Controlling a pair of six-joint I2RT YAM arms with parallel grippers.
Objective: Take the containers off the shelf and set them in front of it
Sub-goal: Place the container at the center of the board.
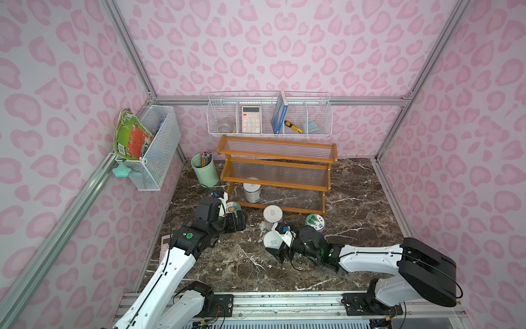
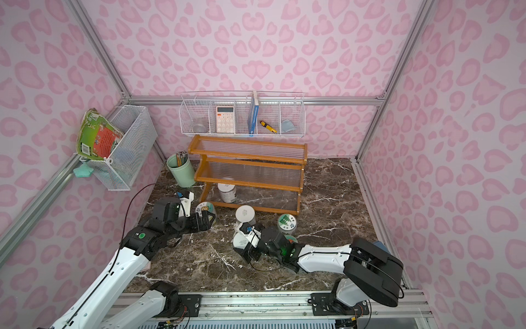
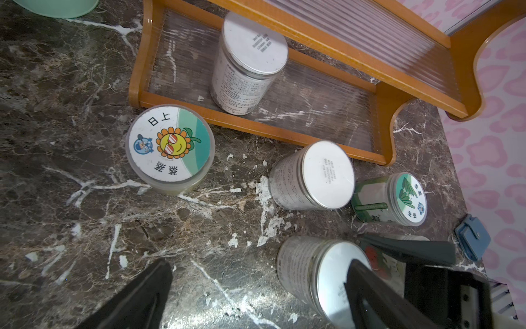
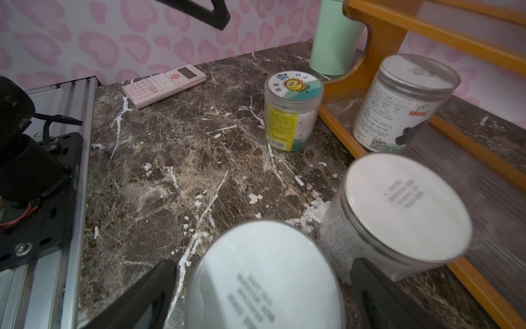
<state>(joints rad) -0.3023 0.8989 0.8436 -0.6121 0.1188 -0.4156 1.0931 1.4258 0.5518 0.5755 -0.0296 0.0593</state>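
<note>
Ahead of my left gripper, wide open and empty, the last jar stands upright on the shelf's lowest tier.

White-lidded jar is cut off at the edge, print blurred; right arm hides most of the orange-pictured jar

The jar on the lowest tier of the shelf sits partly under the middle tier, so from above the way is narrow. From the front, a gap is open between the sunflower jar and the white-lid jar. Right of the green-lid jar, a small blue case lies on the marble table.
</note>
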